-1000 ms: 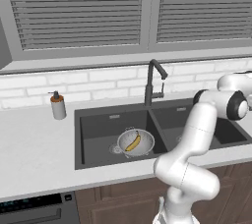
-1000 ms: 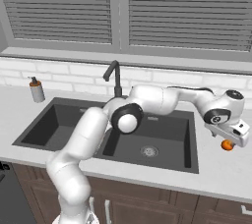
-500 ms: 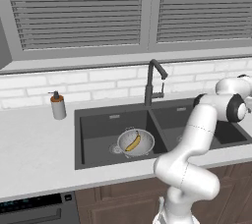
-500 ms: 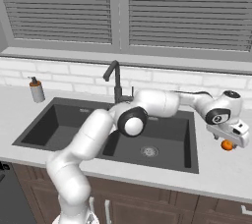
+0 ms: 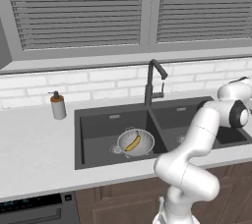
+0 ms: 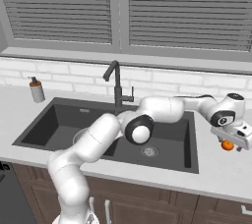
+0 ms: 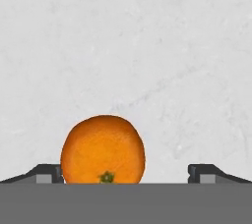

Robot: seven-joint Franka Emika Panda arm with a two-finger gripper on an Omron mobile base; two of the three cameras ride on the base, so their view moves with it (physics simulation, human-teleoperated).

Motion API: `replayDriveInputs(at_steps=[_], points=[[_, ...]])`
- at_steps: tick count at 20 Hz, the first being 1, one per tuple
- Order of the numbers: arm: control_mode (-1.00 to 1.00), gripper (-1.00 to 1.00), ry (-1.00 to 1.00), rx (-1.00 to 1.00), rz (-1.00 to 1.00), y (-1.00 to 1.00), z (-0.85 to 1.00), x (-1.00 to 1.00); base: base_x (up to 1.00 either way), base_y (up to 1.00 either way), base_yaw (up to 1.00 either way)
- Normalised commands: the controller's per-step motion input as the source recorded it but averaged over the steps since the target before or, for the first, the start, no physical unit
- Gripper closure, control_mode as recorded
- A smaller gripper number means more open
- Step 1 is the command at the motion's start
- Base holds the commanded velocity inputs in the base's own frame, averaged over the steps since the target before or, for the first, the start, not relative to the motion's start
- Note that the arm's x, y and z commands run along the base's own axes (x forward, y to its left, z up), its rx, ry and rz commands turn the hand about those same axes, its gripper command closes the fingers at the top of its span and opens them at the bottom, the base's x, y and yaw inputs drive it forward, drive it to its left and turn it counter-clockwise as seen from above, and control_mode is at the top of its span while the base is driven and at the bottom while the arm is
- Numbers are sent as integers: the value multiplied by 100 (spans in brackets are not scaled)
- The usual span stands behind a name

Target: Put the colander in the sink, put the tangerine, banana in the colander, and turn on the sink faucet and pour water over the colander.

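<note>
The tangerine (image 7: 103, 149) lies on the pale counter right of the sink (image 5: 78, 139), and it also shows under the hand (image 6: 227, 145). My gripper (image 6: 234, 140) hangs over it, open, with the fruit between the fingertips (image 7: 47, 173) and close to the left one in the hand view. In the sink's left basin, the colander (image 5: 143, 145) stands upright with the banana (image 5: 132, 143) inside it. The sink faucet (image 5: 152, 81) rises behind the divider between the two basins, spout hooked forward.
A soap pump bottle (image 5: 58, 105) stands on the counter left of the sink, seen too from the right base camera (image 6: 35, 90). A tiled wall and a window with blinds run behind the sink. The right basin's drain (image 6: 148, 151) lies bare under the arm.
The hand has come down and slightly right over the tangerine. The tangerine, colander and banana have stayed in place.
</note>
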Motion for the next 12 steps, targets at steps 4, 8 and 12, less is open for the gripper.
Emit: replayDriveInputs(at_steps=[4,8,12], points=[[-100,-100,0,0,0,0,-9,0,0,0,0],[-100,-100,0,0,0,2,-17,0,0,0,0],[-100,-100,0,0,0,10,-18,0,0,0,0]])
